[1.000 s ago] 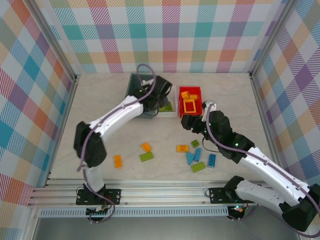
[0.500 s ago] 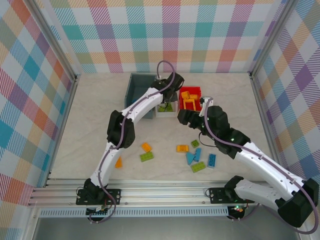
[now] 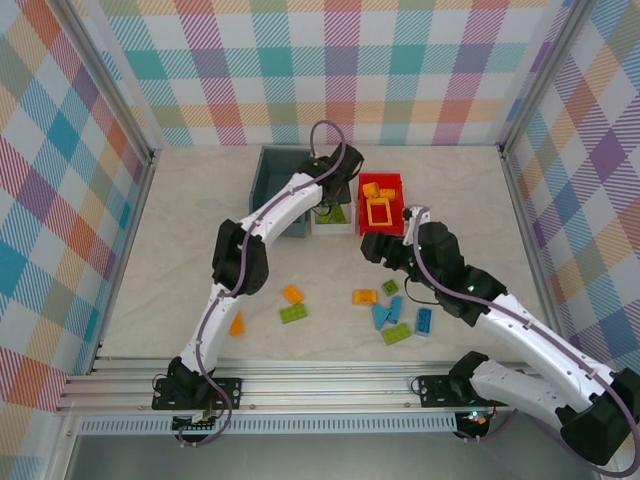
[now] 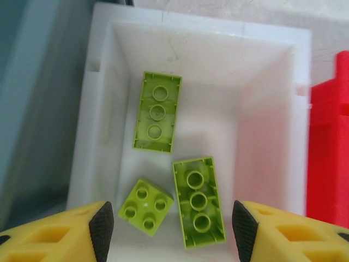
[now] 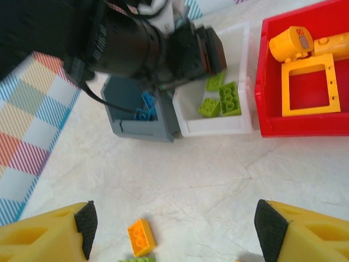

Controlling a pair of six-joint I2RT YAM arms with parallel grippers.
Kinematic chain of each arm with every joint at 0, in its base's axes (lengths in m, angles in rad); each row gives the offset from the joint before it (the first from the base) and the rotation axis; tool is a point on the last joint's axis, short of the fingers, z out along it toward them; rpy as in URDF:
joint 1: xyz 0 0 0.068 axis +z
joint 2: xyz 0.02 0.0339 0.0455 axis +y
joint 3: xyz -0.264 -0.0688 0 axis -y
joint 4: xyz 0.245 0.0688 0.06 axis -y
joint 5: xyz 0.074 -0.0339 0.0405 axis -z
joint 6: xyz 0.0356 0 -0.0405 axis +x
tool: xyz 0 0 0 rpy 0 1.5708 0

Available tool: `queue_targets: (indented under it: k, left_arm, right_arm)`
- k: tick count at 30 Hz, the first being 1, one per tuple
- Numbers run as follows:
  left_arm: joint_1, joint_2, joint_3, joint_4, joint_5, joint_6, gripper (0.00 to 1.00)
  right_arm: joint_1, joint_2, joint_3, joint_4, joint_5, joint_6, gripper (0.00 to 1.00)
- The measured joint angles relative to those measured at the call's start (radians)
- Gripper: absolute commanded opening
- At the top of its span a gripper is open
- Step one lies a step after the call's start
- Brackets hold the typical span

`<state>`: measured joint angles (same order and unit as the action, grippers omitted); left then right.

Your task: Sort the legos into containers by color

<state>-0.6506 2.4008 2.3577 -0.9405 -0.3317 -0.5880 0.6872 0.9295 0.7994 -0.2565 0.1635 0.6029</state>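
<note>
below the left pincer (image 4: 169,232), jaws apart, three lime legos (image 4: 157,112) lie in the white bin (image 4: 202,27).

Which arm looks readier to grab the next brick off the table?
Probably right: the right gripper, open and empty, hangs near the loose bricks. The left gripper, also open, is farther back over the white bin.

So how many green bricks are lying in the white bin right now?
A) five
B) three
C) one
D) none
B: the left wrist view looks straight down into the white bin, where three green bricks lie on its floor, two long and one square.
</note>
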Motion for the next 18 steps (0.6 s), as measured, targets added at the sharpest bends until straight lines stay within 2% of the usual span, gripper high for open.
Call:
queue_targets:
  k: [3, 10, 15, 18]
  left_arm:
    - [-0.018, -0.164, -0.117, 0.007, -0.011, -0.021, 0.62]
    - [-0.044, -0.832, -0.630, 0.032, -0.108, -0.158, 0.65]
    - [-0.041, -1.307, -0.995, -0.062, -0.241, -0.313, 0.63]
    - [-0.041, -1.598, -1.205, -0.158, -0.303, -0.403, 0.63]
  right_arm:
    - [0.031, 0.076, 0.027, -0.052, -0.017, -0.045, 0.75]
    - [0.311, 0.412, 0.204, -0.134, 0.000, -0.166, 0.75]
    - [0.451, 0.620, 0.366, -0.135, -0.013, -0.192, 0.75]
    - [0.502, 0.755, 0.463, -0.125, -0.027, -0.130, 0.76]
